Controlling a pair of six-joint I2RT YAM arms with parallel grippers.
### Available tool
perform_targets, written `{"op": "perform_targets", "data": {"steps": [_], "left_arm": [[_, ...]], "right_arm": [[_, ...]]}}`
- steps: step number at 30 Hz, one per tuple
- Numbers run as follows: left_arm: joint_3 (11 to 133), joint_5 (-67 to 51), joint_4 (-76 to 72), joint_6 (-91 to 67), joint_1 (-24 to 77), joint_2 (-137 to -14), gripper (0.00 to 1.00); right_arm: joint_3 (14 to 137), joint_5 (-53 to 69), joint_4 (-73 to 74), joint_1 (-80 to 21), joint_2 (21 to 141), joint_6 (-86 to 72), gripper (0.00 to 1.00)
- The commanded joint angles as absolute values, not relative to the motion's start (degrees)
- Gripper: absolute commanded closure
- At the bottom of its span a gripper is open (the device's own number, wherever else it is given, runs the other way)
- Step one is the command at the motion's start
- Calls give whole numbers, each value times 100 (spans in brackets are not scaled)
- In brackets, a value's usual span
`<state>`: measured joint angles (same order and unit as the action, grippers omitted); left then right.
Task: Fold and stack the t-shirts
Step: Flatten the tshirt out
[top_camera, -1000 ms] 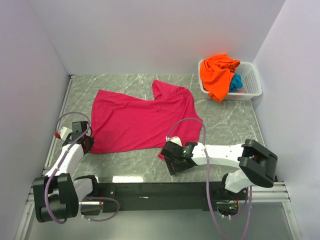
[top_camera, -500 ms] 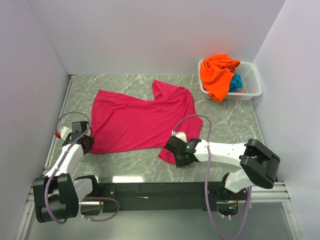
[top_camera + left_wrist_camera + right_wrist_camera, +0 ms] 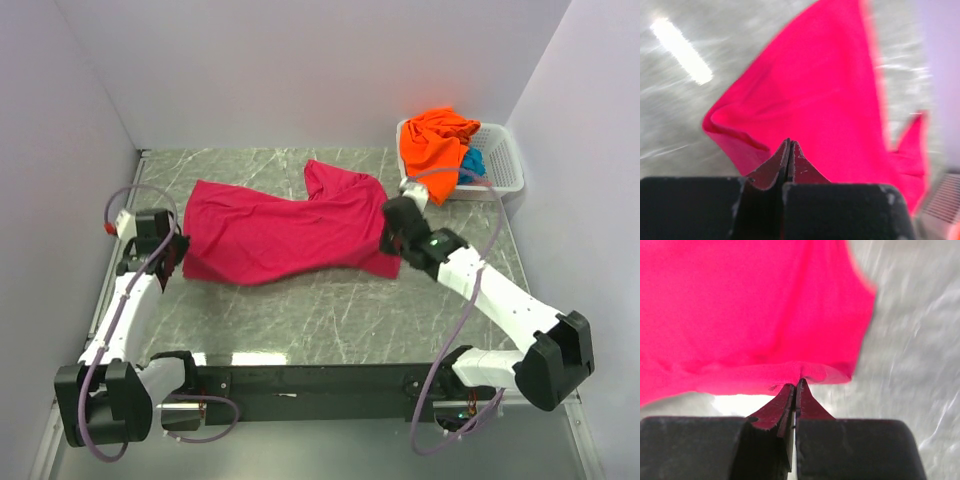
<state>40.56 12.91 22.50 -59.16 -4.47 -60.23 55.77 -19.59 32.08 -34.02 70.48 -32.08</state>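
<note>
Spreading over the marbled grey-green surface (image 3: 300, 310), the magenta t-shirt (image 3: 280, 232) is the largest thing in view. It lies mostly flat to the left of the white lattice basket (image 3: 505, 165), apart from it. One sleeve points toward the back wall, and its right edge is the part nearest the basket.

The basket stands in the far right corner of the surface and holds at least three garments. The orange t-shirt (image 3: 435, 145) is heaped on the basket's left side, piled above the rim, with a fold hanging over the front left wall down to the surface. The teal t-shirt (image 3: 472, 163) is bunched inside the basket just right of the orange one, and only a small patch of it shows.

The right gripper (image 3: 392, 240) sits just in front and to the left of the basket, at the shirt's near right corner. Its wrist view shows the gripper (image 3: 796, 385) pressed together on the magenta hem, which puckers at the tips.

The left gripper (image 3: 172, 262) is the thing farthest from the basket, at the shirt's near left corner. Its wrist view shows the gripper (image 3: 788, 142) clamped together on a raised fold of the magenta cloth.
</note>
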Motion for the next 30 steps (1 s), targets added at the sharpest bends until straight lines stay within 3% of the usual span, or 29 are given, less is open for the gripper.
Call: {"op": "perform_targets", "data": {"steps": [1,9,14,23,30], "left_arm": [[4780,1362,2214,-5871,-343,-5907,99],[6037,1521,2215,-5784,-316,-5555,99],[6259,1416,2250,-5695,-308,-5414,99],[4881,660,2135,-5757,-62,-5309,99],[3368,633,2935,-6221,290,-4782,99]], "right_arm": [[6406,-2250,2838,-3016,6908,-2629,100],[8258,-2452,3208,-2312,6768,-1811,100],[8552,-2059,3331,-2303,6662,-1565,100],[6735,-959,3015,-2294,6074,-2117,100],[4959,-1028,3445,-2294,5397,-2522,100]]}}
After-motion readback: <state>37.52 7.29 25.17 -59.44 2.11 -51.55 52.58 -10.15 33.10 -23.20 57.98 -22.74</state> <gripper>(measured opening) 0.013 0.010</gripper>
